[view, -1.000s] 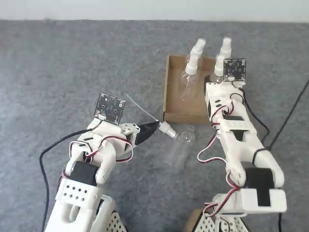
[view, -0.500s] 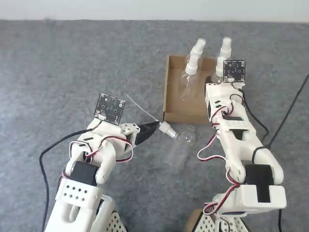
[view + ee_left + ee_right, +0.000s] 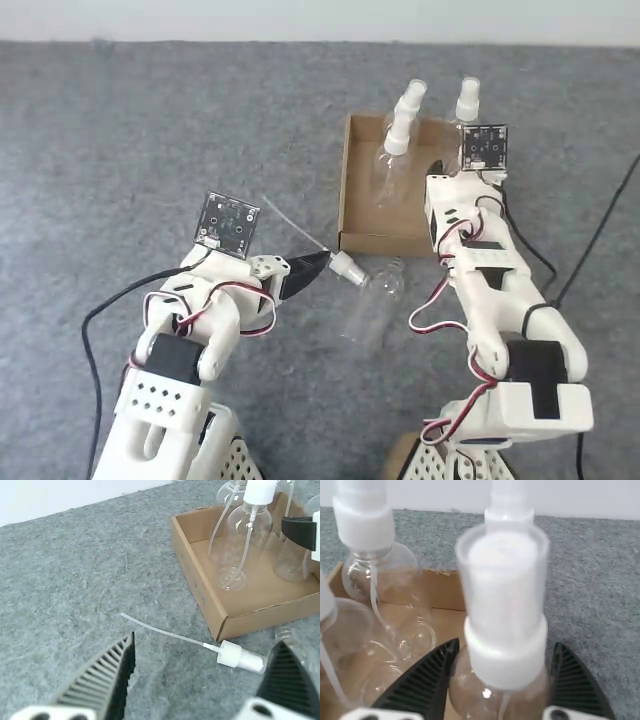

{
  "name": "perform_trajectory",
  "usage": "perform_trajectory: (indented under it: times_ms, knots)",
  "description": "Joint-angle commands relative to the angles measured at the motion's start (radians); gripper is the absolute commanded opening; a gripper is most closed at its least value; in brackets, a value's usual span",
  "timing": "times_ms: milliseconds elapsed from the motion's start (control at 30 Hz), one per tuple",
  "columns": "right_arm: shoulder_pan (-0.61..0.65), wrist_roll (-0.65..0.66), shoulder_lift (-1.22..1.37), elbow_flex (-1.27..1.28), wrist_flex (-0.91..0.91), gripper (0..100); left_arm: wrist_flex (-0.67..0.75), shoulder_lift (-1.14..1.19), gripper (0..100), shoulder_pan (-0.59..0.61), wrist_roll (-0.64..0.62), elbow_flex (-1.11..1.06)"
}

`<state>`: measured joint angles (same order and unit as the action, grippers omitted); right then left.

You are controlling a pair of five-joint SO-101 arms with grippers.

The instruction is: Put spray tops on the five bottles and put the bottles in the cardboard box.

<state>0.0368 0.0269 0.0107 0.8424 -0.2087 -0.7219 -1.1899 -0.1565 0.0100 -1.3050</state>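
— Spot any change?
— Only at the right arm: swung slightly inward at the elbow, eased back a touch at the wrist.
— Anything else?
— Covers one spray top from above now; stood clear beside the wrist a second ago.

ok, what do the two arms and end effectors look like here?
The left arm and right arm have white shells, black servo blocks and red, white and black wires. Each wrist carries a dark square board. The left end effector is black and ribbed, the right end effector black.
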Motion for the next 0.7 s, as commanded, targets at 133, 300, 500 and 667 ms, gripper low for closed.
perform_trajectory:
  times_ms: [133, 300, 500, 667]
  knots:
    - [0.002, 0.023, -0.053, -0.057, 0.012, 29.2, 0.023, -0.017, 39, 0.002, -0.015, 0.01]
    - [0.013, 0.023, -0.091, -0.052, 0.013, 31.2, 0.023, -0.017, 39, 0.002, -0.015, 0.01]
    - [0.025, 0.025, -0.097, -0.057, 0.013, 31.4, 0.021, -0.017, 39, 0.002, -0.015, 0.01]
    - [0.021, 0.025, -0.097, -0.058, 0.013, 31.4, 0.021, -0.017, 39, 0.002, -0.015, 0.01]
